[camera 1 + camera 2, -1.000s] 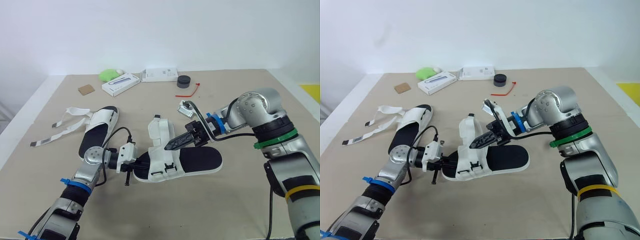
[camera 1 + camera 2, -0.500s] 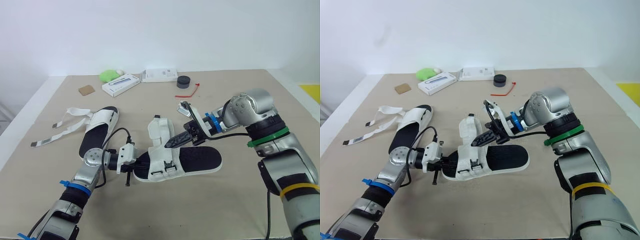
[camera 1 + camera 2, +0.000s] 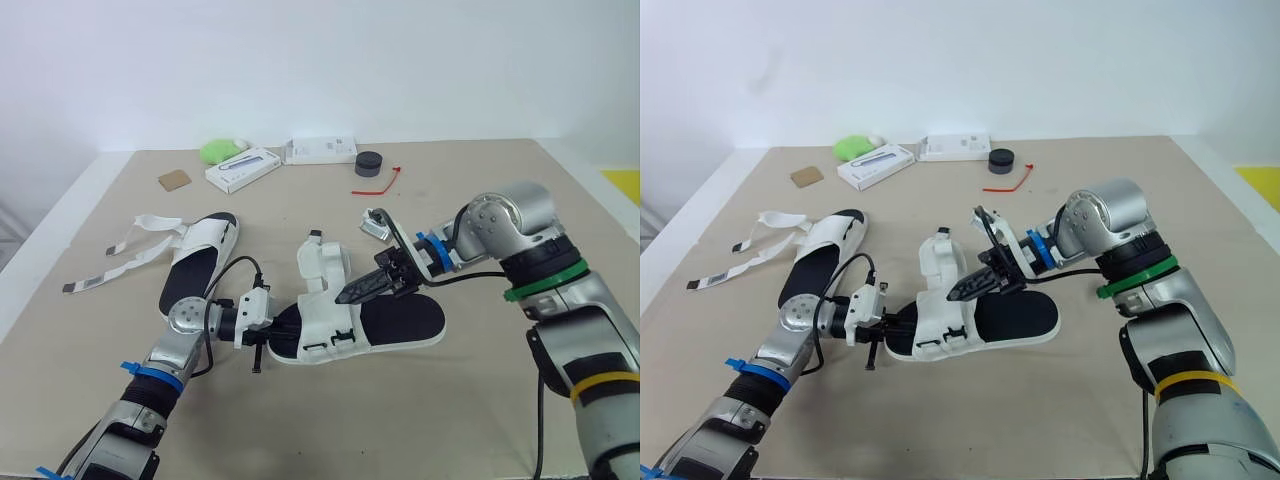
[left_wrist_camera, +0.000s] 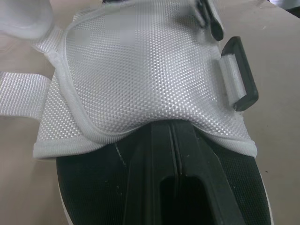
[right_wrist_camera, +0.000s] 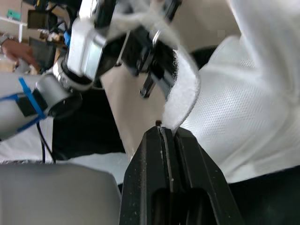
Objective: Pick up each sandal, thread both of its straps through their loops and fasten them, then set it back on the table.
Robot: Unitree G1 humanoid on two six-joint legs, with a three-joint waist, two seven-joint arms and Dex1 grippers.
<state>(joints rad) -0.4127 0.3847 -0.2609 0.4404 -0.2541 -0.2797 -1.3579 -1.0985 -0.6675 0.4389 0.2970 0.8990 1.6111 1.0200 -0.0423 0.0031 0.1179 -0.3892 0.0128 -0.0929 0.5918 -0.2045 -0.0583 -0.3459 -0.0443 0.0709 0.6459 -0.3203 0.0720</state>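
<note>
The sandal [image 3: 400,320] is laid mid-desk [image 3: 480,190] and appears to be steadied at one end so that a strap can be worked. The left fingers [image 4: 161,178] are pressed together and tucked under its white mesh onto the insole, the left arm stretched low. The strap [image 5: 180,101] end is pinched in the closed right fingers [image 3: 358,292], that forearm angled down across the sandal, probably toward a loop [image 4: 240,75].

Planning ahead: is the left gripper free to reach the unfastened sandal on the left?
Probably not yet: the left gripper is shut on the middle sandal, though nothing blocks the unfastened sandal.
</note>
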